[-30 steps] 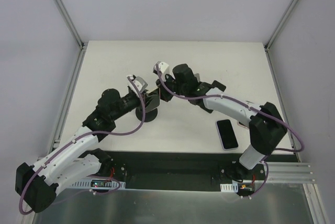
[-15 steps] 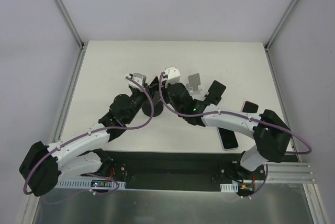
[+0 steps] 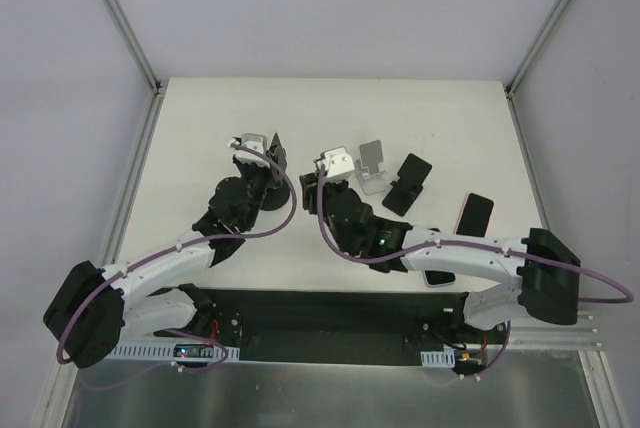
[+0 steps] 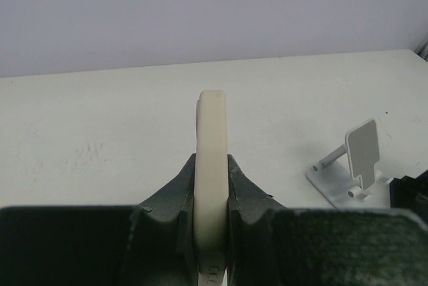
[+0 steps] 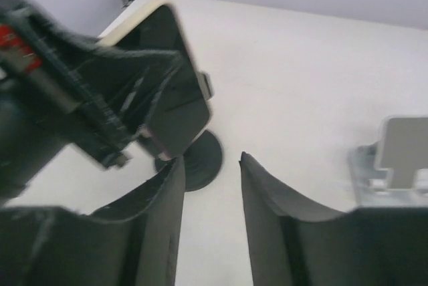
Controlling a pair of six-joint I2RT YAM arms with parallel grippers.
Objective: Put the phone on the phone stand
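My left gripper is shut on a cream-edged phone, held on edge above the table; the phone's dark screen shows in the right wrist view. A black round-based phone stand sits just below it, and in the top view it is partly hidden by the left arm. My right gripper is open and empty, just right of the stand, its jaws apart.
A silver phone stand stands right of centre and shows in both wrist views. A black folded stand or phone lies beside it. A dark phone lies further right. Another phone is partly under the right arm.
The right arm has opened its gripper and risen, uncovering the silver stand and the dark items. The left gripper has moved slightly left and farther back with the phone.
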